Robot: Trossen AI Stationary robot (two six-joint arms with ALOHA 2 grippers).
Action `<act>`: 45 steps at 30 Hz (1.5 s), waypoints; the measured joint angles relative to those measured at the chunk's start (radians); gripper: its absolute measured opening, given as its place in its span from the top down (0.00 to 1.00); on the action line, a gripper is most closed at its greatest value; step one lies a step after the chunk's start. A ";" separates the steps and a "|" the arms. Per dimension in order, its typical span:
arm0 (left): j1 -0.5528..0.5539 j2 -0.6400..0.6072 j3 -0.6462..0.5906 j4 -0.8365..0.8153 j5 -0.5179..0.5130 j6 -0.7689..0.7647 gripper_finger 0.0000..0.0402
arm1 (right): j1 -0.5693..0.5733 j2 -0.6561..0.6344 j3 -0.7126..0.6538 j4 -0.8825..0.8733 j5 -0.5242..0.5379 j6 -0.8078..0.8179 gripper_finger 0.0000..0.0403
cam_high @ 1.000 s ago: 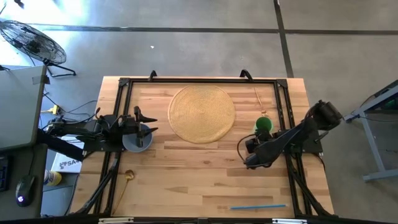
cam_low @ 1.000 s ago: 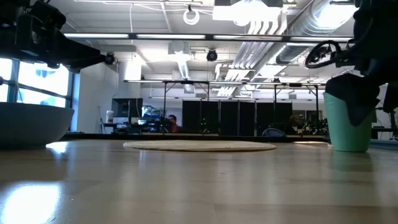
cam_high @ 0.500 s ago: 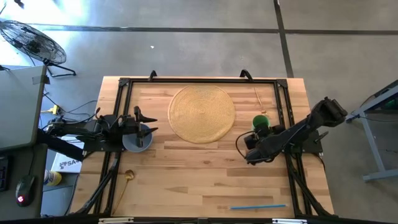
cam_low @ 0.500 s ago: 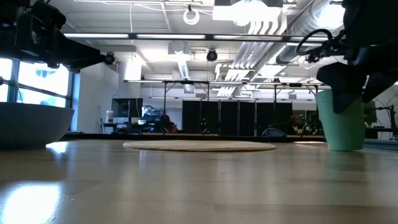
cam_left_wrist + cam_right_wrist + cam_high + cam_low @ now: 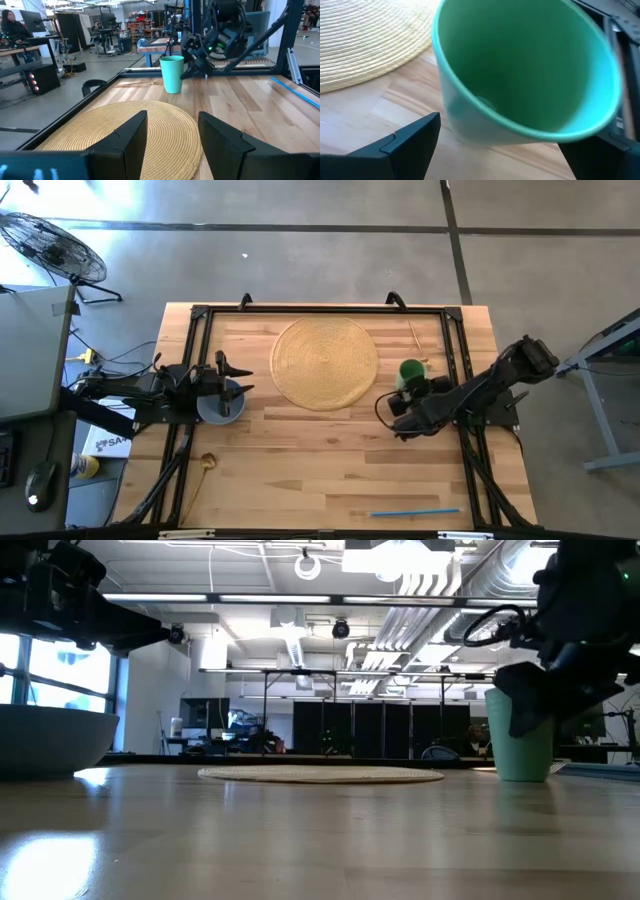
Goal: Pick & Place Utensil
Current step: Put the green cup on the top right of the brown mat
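A green cup point(image 5: 410, 369) stands upright on the wooden table just right of the round woven mat point(image 5: 326, 362); it also shows in the low view point(image 5: 519, 745) and the left wrist view point(image 5: 172, 74). My right gripper point(image 5: 415, 390) is open, and its fingers stand either side of the cup's lower wall point(image 5: 470, 125). A thin pale utensil point(image 5: 415, 340) lies flat near the far right corner. My left gripper point(image 5: 236, 388) waits open above a grey-blue bowl point(image 5: 219, 404) at the table's left. My right gripper comes at the green cup slanting down from the near right, with one finger point(image 5: 402, 142) on each side of its wall. The cup's base stays on the table, upright. Which finger touches the wall I cannot tell.
A gold spoon-like piece point(image 5: 207, 464) lies near the left front corner. A blue stick point(image 5: 415, 511) lies near the front edge. A black frame point(image 5: 452, 340) borders the tabletop. Bare wood stretches between the mat and the front edge.
My right gripper has moved toward the far edge and the table's left. The green cup has slid along the table with it, still upright, closer to the woven mat.
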 joint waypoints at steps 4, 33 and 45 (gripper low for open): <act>0.000 0.000 0.000 0.000 0.000 0.000 0.57 | 0.017 0.000 -0.059 0.069 0.027 -0.017 0.08; 0.000 0.000 0.000 0.000 0.000 0.000 0.57 | 0.083 -0.336 -0.130 0.123 0.258 -0.286 0.11; 0.000 0.000 0.000 0.000 0.000 0.000 0.57 | 0.079 -0.337 -0.421 0.670 0.363 -0.429 0.11</act>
